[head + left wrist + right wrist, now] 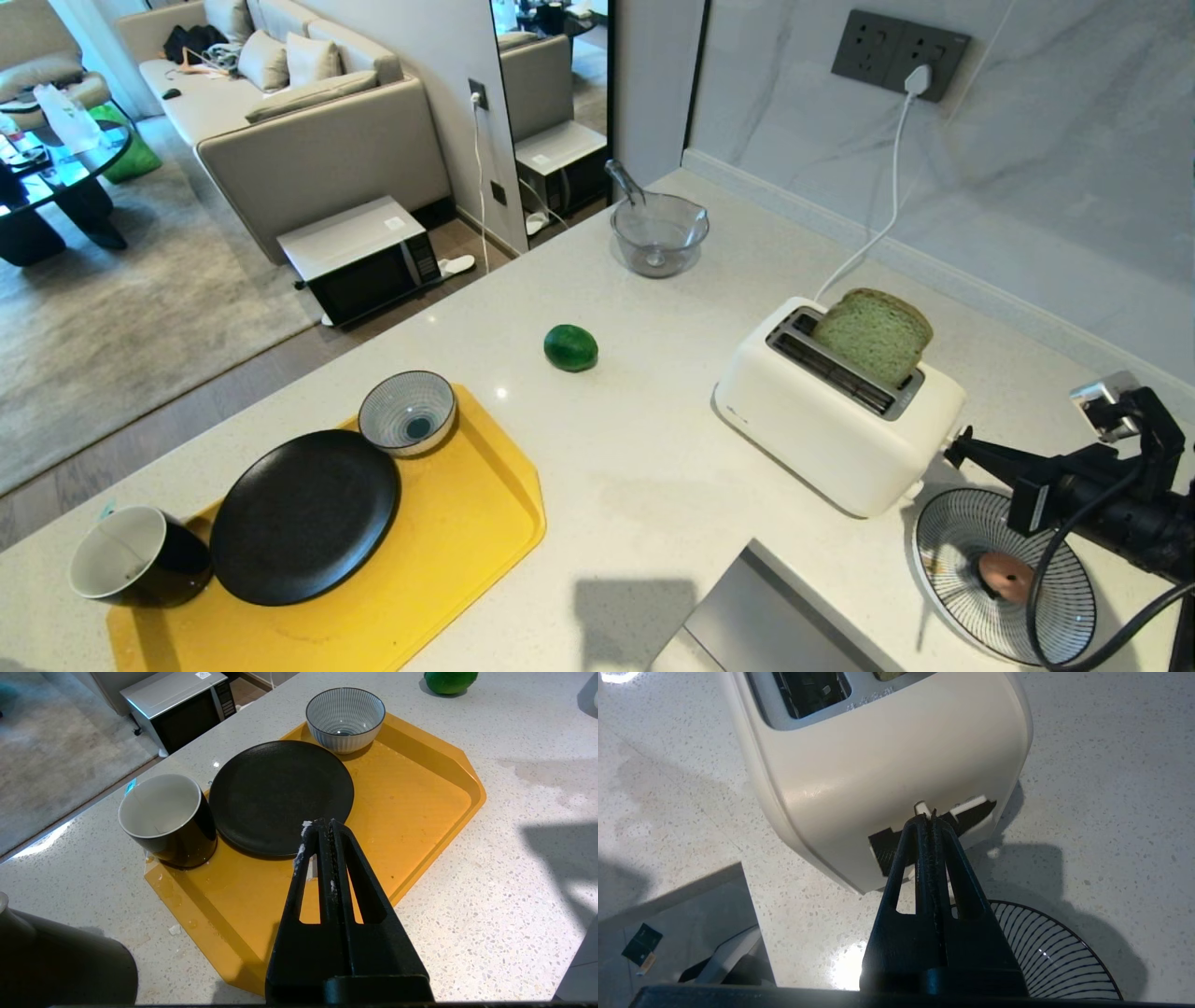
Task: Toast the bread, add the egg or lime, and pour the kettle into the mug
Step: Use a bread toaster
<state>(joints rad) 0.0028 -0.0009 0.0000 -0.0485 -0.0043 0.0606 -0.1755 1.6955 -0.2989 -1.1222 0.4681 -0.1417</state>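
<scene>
Right wrist view shows my right gripper (930,817) pinched tight (holding nothing) at the toaster's (887,760) end; bread (875,334) pokes up from its slot.

My right gripper (930,817) sits at the white toaster's (822,420) near end, above the striped plate (952,541), with the pale green bread (873,333) in its far slot, the dark green lime (570,347) to its left, and the yellow tray (467,523) further left.

yellow tray (485,523), black plate (303,516), glass bowl (659,233)
</scene>
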